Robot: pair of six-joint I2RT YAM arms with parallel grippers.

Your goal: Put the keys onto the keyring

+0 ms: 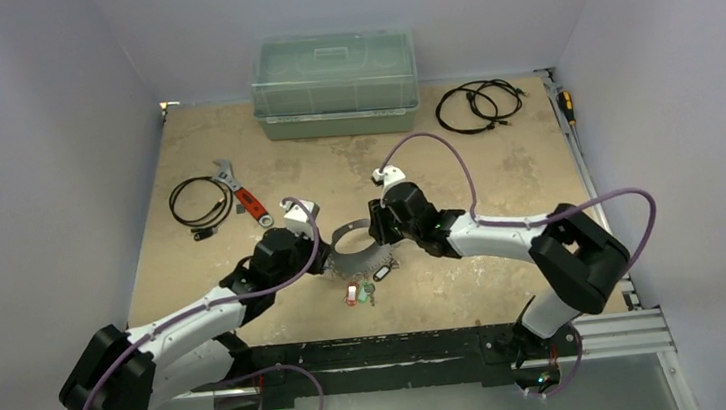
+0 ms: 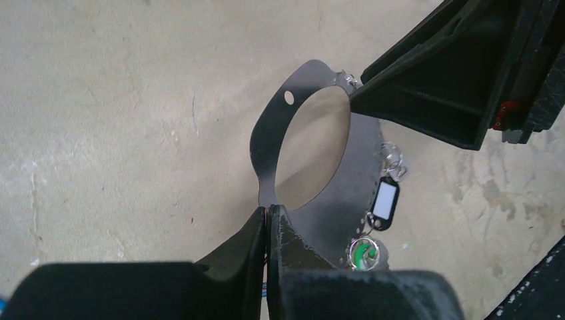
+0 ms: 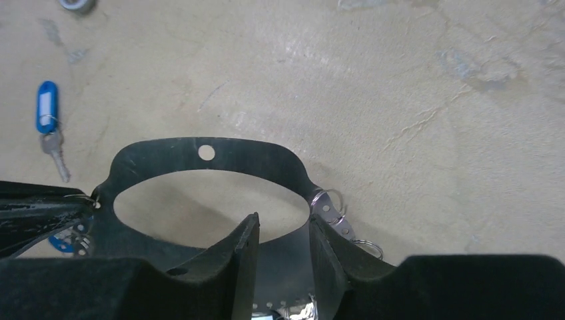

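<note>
Keyring [image 1: 351, 249] is a wide thin metal band loop, held up off the table [image 1: 497, 182] mid-table between the two arms, opening facing up in the top view. Tagged keys hang or lie at its near side: a white-tag key [image 2: 385, 200] and a green-tag key [image 2: 363, 253] sit against the band, small split rings [image 3: 330, 207] along its edge; I can't tell which are really threaded. One blue-tag key [image 3: 46, 113] lies flat on the table, well apart from the ring, so not yet on. Left gripper [image 2: 268, 212] is pinched fully closed on the band's left end, fingers flat together with the metal between them. Right gripper [image 3: 283, 227] stands part-way closed with the band between its fingers, which reads as letting go of the opposite side. Step in hand looks like passing the ring from the right gripper to the left. To do it well: keep one firm pinch as the anchor, don't pull the arms apart or twist, since the thin band will flex or spring out; let go with only one gripper at a time; keep the ring low so the hanging keys don't swing; take the blue key by its tag. Wrench [image 1: 251, 206] and lidded box [image 1: 334, 82] are far off and not in the way.
</note>
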